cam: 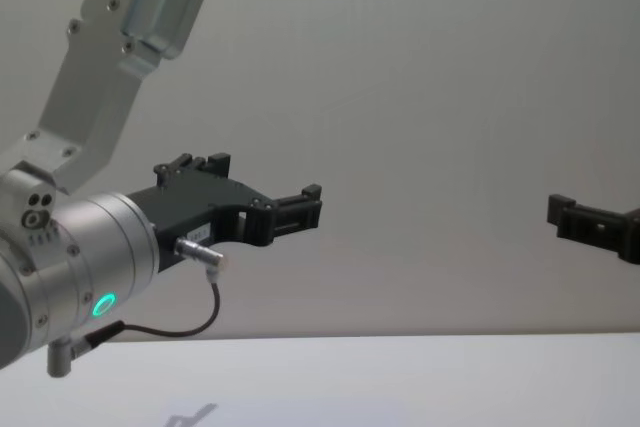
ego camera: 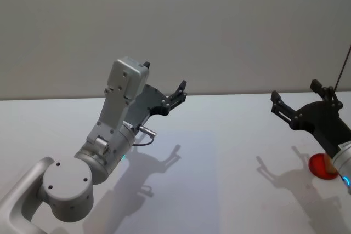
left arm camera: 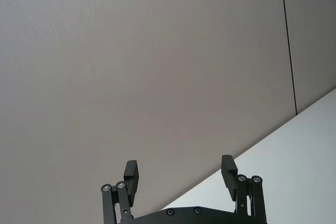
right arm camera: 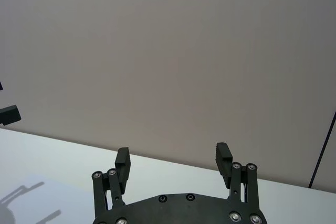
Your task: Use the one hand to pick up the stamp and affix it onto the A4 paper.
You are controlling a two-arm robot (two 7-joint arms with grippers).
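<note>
My left gripper is raised above the white table, pointing at the back wall. It is open with nothing between its fingers. My right gripper hangs at the right, also lifted, open and empty, and its fingers stand wide apart. A faint paler rectangle, the A4 paper, lies on the table between the arms. A small tan bit shows behind my right wrist at the edge of a red disc. It may be the stamp, mostly hidden.
The plain grey wall rises right behind the table's far edge. A thin black line runs down the wall at the far right. A cable loops under my left wrist.
</note>
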